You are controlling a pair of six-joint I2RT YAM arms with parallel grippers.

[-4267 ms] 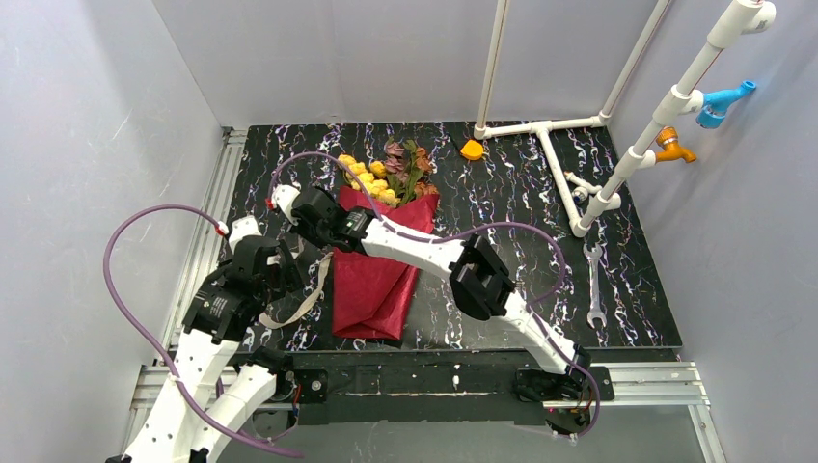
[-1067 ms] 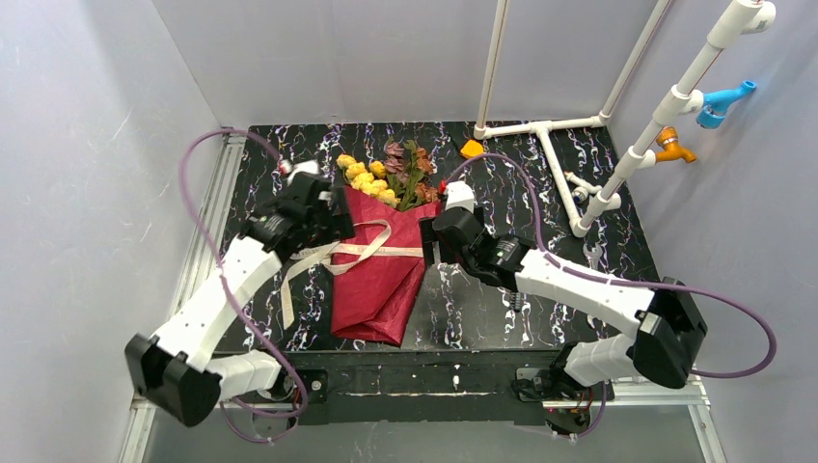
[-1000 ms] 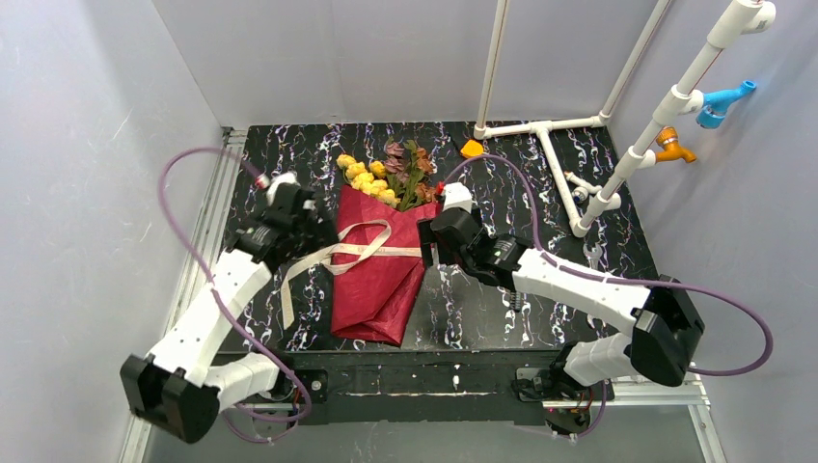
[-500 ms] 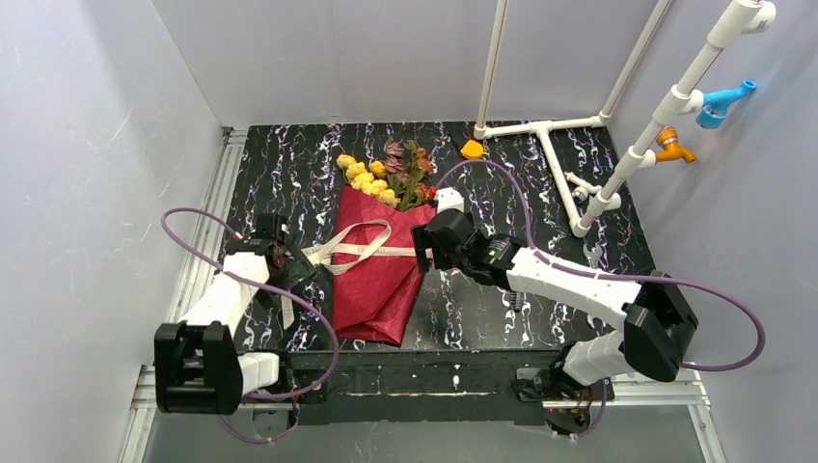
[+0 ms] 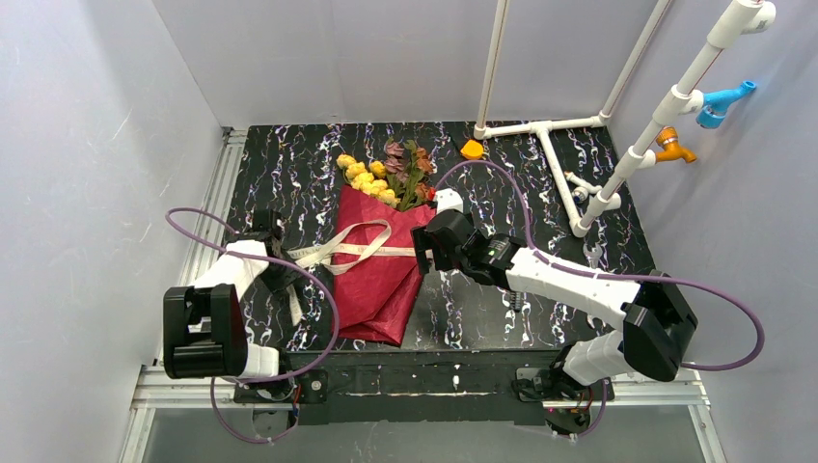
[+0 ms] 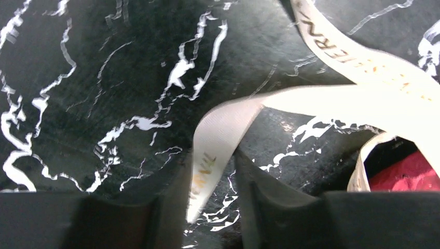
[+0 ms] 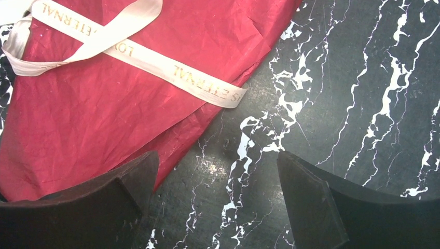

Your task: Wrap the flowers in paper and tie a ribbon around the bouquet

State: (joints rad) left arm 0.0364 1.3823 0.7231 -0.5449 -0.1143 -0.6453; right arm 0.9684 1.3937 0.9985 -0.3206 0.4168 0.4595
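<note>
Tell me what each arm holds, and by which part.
Left fingers bracket the loose tail of the ribbon, beside the bouquet; a firm grip cannot be told. Right fingers stand open, holding nothing.

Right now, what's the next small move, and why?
Probably close the left hand on the free end of the ribbon: the right hand waits open by the paper edge, and the left hand has that end between its fingers.
</note>
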